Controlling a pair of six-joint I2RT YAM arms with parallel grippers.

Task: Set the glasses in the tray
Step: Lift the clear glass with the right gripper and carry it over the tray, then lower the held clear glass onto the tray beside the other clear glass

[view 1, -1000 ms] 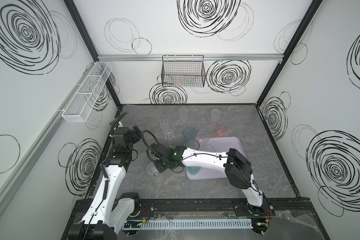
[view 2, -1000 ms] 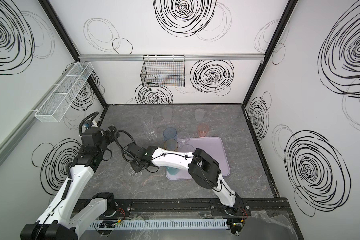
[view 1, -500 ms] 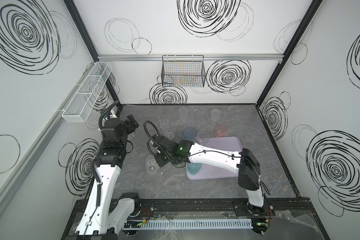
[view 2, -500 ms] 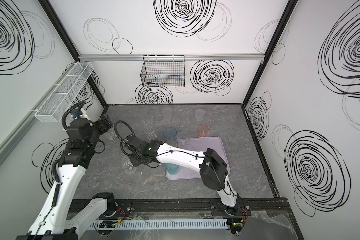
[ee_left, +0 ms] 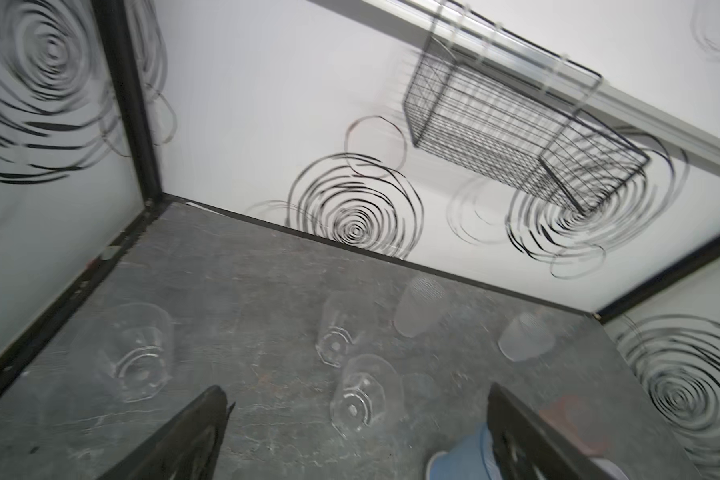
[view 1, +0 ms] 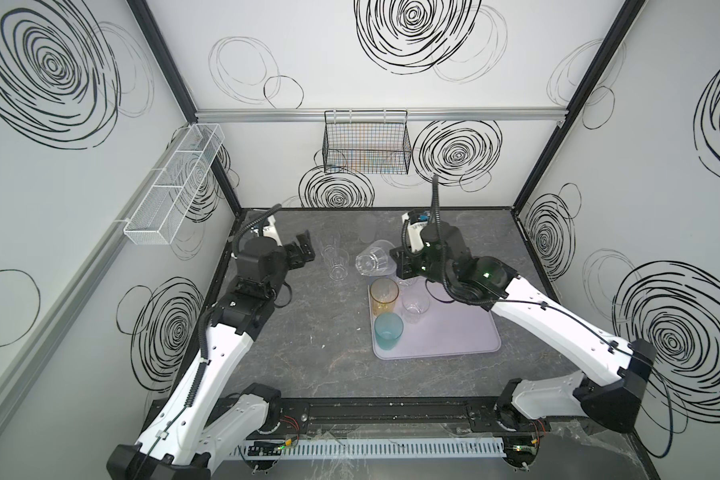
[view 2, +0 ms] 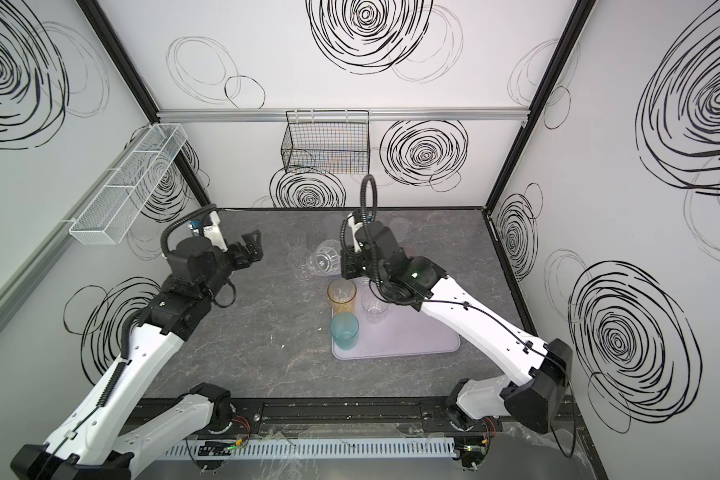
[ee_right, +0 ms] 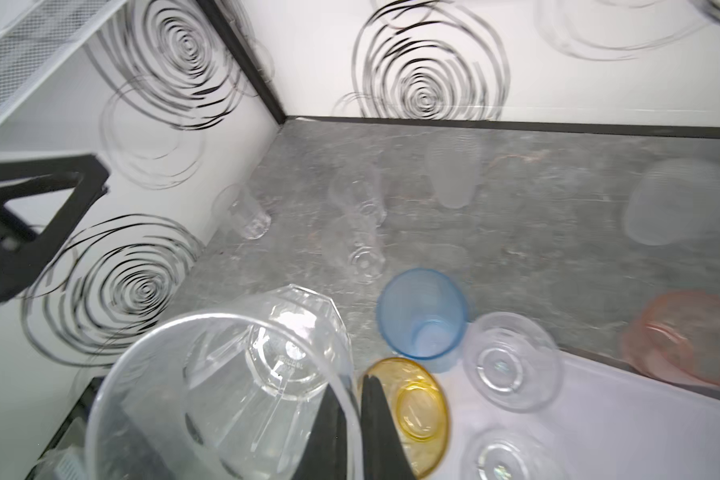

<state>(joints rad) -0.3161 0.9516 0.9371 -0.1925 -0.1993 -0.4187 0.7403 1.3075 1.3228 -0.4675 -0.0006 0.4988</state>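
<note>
My right gripper (ee_right: 352, 384) is shut on the rim of a clear faceted glass (ee_right: 225, 374), one finger inside and one outside. In both top views that held glass (view 1: 373, 262) (view 2: 327, 259) hangs tilted on its side over the far left corner of the lavender tray (view 1: 454, 336) (view 2: 416, 340). An amber glass (view 1: 384, 295), a teal glass (view 1: 388, 330) and a clear glass (view 1: 415, 305) stand in the tray. My left gripper (view 1: 302, 251) (ee_left: 356, 388) is open and empty, above the table near clear glasses (ee_left: 366, 399) (view 1: 335, 259).
A blue glass (ee_right: 422, 316) and a pink glass (ee_right: 691, 336) stand on the table beyond the tray's far edge. Frosted glasses (ee_right: 454, 174) (ee_right: 678, 199) stand near the back wall. A black wire basket (view 1: 366, 145) and a white mesh basket (view 1: 175, 187) hang on the walls.
My right gripper shut on a clear glass at the table's left, lifted it and carried it right and back to the tray's far left corner. The left arm swung toward the back.
</note>
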